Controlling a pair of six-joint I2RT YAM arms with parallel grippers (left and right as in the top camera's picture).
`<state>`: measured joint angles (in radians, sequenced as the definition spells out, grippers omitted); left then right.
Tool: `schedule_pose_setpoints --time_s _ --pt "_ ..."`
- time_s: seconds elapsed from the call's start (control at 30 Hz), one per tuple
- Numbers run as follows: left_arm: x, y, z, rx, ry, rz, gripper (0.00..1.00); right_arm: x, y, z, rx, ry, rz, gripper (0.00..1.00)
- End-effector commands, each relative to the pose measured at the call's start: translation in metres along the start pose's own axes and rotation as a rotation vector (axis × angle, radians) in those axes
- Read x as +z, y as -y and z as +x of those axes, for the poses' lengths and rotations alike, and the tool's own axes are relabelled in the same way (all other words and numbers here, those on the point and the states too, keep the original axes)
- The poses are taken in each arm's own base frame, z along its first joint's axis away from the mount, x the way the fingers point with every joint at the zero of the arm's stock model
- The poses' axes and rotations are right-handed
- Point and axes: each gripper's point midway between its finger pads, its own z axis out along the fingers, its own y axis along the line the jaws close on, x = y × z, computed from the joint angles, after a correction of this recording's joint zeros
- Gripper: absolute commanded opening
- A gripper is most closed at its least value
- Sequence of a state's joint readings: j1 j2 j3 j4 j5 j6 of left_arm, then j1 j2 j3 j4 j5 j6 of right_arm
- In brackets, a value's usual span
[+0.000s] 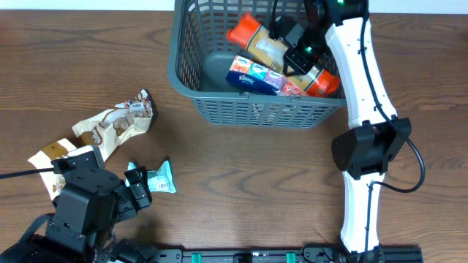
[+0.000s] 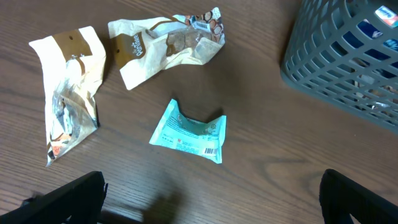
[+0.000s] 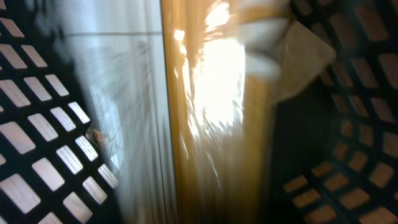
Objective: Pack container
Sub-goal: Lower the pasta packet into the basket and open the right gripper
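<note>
Left claw (image 2: 211,190) is spread wide with nothing in it, hovering well above the desk (image 1: 73,58) near side. A small teal packet (image 2: 189,130) lies flat just ahead of it. Past that are two crumpled cream-and-brown snack bags (image 2: 165,43) (image 2: 71,87), side by side.

The container (image 1: 248,109) sits at the far edge of the desk, well apart from those snacks. Inside it there's a blue tissue pack (image 1: 252,75) and one long orange-ended pack (image 1: 256,40), leaning on each other.

My right claw (image 1: 296,52) is down inside the container, right over the pile. Whether it's apart or pinching something, I can't tell — the wrist view is one big amber blur between lattice walls.
</note>
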<state>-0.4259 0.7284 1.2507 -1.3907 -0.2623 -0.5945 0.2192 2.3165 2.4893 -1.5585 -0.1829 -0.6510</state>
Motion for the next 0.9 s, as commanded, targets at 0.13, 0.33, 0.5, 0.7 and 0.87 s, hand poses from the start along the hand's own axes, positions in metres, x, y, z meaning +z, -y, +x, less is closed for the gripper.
schedule_pose_setpoints --time_s 0.13,0.33,0.5,0.7,0.87 --pt "-0.001 -0.003 -0.002 0.013 0.008 -0.013 0.99 -0.012 -0.002 -0.012 -0.020 0.054 0.023 0.79" --pt "-0.001 -0.003 -0.002 0.013 0.008 -0.013 0.99 -0.023 0.004 -0.020 0.012 0.090 0.063 0.98" --pt "-0.001 -0.003 -0.002 0.013 0.008 -0.013 0.99 -0.054 0.011 -0.038 0.041 0.189 0.127 0.99" --pt "-0.001 -0.003 -0.002 0.012 0.008 -0.013 0.99 -0.135 0.015 -0.065 0.061 0.410 0.266 0.99" --pt "-0.001 -0.003 -0.002 0.013 0.008 -0.013 0.99 -0.239 0.031 -0.060 0.187 0.612 0.533 0.99"
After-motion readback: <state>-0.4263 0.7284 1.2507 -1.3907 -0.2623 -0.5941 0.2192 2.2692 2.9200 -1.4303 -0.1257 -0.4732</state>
